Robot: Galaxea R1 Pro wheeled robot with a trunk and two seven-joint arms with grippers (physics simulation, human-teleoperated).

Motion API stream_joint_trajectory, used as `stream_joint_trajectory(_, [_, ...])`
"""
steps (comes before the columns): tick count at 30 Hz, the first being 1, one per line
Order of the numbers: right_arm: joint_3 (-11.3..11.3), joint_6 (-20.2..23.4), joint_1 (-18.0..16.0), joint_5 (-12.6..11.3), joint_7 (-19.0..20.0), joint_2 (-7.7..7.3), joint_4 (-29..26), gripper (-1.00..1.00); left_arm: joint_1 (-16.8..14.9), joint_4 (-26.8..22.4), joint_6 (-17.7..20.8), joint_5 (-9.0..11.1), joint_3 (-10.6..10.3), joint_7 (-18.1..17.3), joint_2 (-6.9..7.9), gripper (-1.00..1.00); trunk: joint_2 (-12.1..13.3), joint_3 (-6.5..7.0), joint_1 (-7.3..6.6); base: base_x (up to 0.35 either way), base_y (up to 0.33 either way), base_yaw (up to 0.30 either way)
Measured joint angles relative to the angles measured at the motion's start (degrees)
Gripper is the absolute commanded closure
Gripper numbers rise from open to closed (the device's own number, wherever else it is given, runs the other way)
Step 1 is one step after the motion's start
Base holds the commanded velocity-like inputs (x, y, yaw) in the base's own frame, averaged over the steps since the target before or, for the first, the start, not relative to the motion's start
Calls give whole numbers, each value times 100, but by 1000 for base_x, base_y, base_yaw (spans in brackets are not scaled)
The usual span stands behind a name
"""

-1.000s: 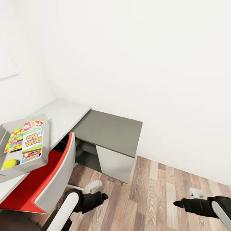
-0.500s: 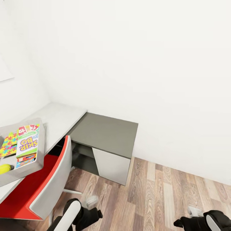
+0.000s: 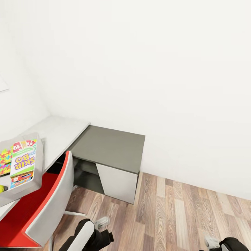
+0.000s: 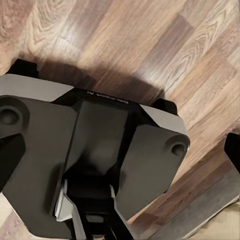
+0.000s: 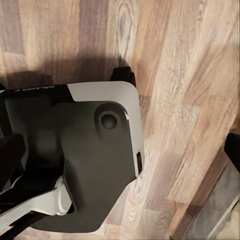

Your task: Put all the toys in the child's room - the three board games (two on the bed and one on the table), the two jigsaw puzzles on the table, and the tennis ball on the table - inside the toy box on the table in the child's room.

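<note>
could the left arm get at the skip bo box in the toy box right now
Probably not as things stand. The left gripper hangs low over the wood floor, while the Skip-Bo box lies in the toy box up on the table, and the red chair stands between them.

Bright, even light across the head view. The white wall (image 3: 157, 69) is nearly washed out, with little shading. The grey surface (image 3: 108, 146) casts a dark shadow into the recess beneath it. The wooden floor (image 3: 181, 216) looks slightly soft, its grain smeared. Both wrist views are dimmer and warmer; the robot's base (image 4: 95, 150) throws a soft dark shadow on the floorboards. Dark blurred shapes sit at the frame edges.
</note>
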Motion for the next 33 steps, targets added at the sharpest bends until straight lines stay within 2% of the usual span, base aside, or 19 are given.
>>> stream_joint_trajectory(4, [38, -420, -1, 52, 29, 7, 415, -100, 17, 37, -29, -142, -423, 11, 5, -100, 0, 36, 0, 0, 0, -90])
stream_joint_trajectory(8, [156, -792, -2, 99, 49, 6, 804, -100, 39, 293, -60, -189, -628, -15, 1, -100, 0, 72, 0, 0, 0, -38])
stream_joint_trajectory(9, [263, -893, -2, 142, 57, -7, 941, -100, 54, 566, -98, -188, -678, -34, -7, -100, 0, 81, 0, 0, 0, -18])
stream_joint_trajectory(11, [356, -961, -4, 181, 62, -23, 1034, -100, 71, 922, -194, -183, -717, -55, -14, -100, 0, 100, 0, 0, 0, -14])
stream_joint_trajectory(12, [358, -962, -4, 180, 62, -23, 1035, -100, 71, 929, -197, -183, -718, -55, -14, -100, 0, 109, 0, 0, 0, -9])
stream_joint_trajectory(13, [414, -1001, -6, 207, 65, -38, 1091, -100, 98, 1228, -380, -185, -746, -87, -24, -100, 0, 117, 0, 0, 0, -7])
stream_joint_trajectory(15, [450, -1026, -11, 223, 68, -53, 1129, -100, 137, 1485, -688, -194, -767, -145, -14, -100, 0, 136, 0, 0, 0, -13])
stream_joint_trajectory(18, [479, -1049, -15, 237, 71, -67, 1161, -100, 184, 1748, -1187, -230, -793, -297, 8, -100, 0, 164, 0, 0, 0, -34])
stream_joint_trajectory(22, [497, -1061, -18, 246, 71, -72, 1181, -100, 210, 2047, -1602, -253, -814, -535, 19, -100, 119, 253, -65, 0, 0, -51])
stream_joint_trajectory(27, [505, -1073, -21, 249, 71, -63, 1192, -100, 222, 2322, -1811, -269, -821, -923, 57, -100, 320, 389, -175, 0, 0, -61])
stream_joint_trajectory(33, [522, -1076, -20, 251, 71, -43, 1199, -100, 226, 2420, -1872, -275, -831, -1081, 66, -100, 561, 552, -307, 0, 0, -60])
